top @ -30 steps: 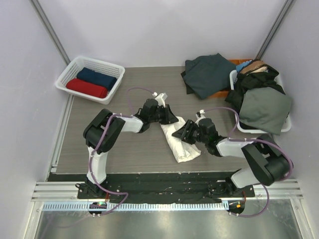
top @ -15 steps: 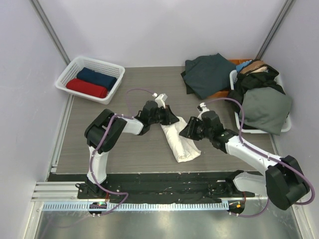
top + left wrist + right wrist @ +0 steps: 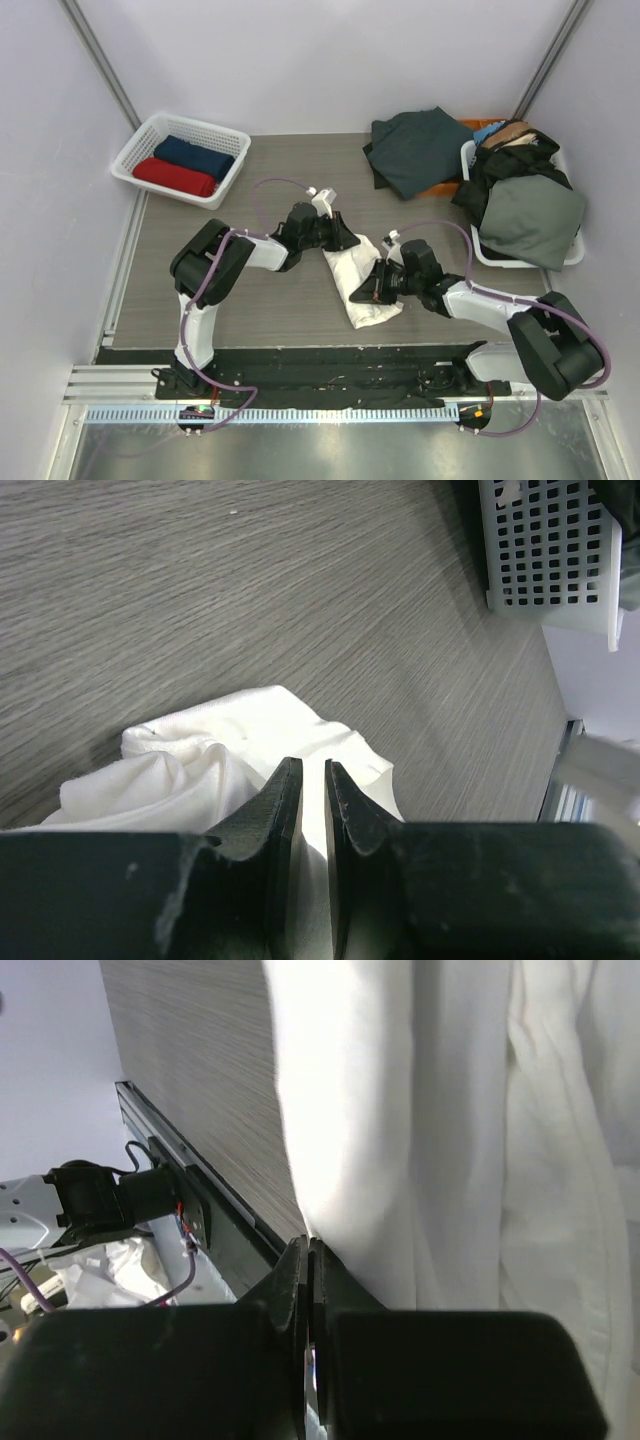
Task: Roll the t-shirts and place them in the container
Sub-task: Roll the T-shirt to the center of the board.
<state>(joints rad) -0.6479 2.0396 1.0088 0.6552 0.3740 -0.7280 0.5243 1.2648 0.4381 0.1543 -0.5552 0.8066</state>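
Observation:
A cream-white t-shirt lies bunched into a loose roll in the middle of the table. My left gripper is at its far end. In the left wrist view the left gripper is shut on a fold of the white t-shirt. My right gripper is low at the shirt's left edge. In the right wrist view the right gripper is shut, its tips against the edge of the white cloth, with no cloth showing between them. A red t-shirt and a navy t-shirt lie rolled in a basket.
A dark green garment is spread at the back of the table. A white lattice basket at the right edge is heaped with dark clothes; it also shows in the left wrist view as a lattice basket. A black rail runs along the near edge.
My right gripper has moved along the white shirt toward the near edge and has shut. The left gripper has kept its hold and its place.

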